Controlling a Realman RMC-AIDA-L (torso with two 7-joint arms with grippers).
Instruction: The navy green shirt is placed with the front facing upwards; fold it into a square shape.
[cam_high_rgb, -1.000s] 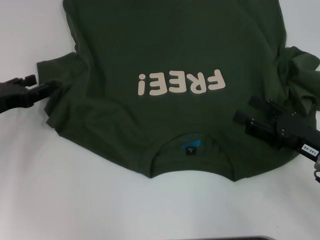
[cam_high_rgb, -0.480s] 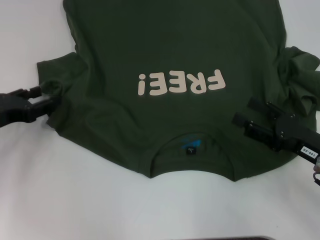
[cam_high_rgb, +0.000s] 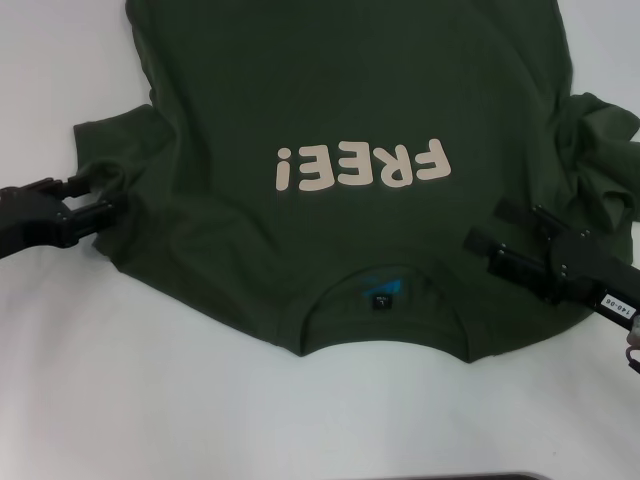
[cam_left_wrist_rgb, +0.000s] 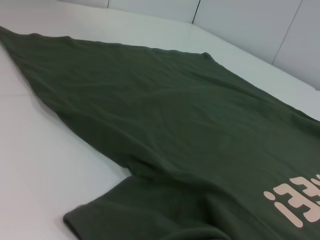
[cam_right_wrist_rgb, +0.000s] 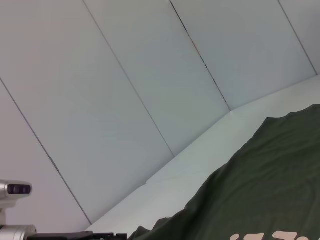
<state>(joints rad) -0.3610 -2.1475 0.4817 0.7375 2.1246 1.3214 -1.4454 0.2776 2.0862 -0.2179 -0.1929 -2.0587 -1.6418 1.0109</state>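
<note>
— What are the arms doing, looking down from the head?

— The large dark olive-green cotton T-shirt with cream "FREE!" lettering is lying front up on the white table, collar toward the robot. The left gripper is sitting at the left sleeve with its fingers parted around a bunched bit of the sleeve edge; I can't tell whether it is actually pinching it. The right gripper is resting over the right shoulder, fingers spread, holding nothing. I'd judge they're setting up the first grasp, so next each needs a firm pinch before lifting.

— And the left wrist camera?

— It's showing only cloth running across the table, the sleeve hem nearest, part of the lettering at the edge. No fingers are showing.

— The right wrist?

— Mostly pale wall panels, a corner of shirt, and the other arm far off. The shirt's bottom hem is being cut off in the head view, and the right sleeve is lying crumpled.
</note>
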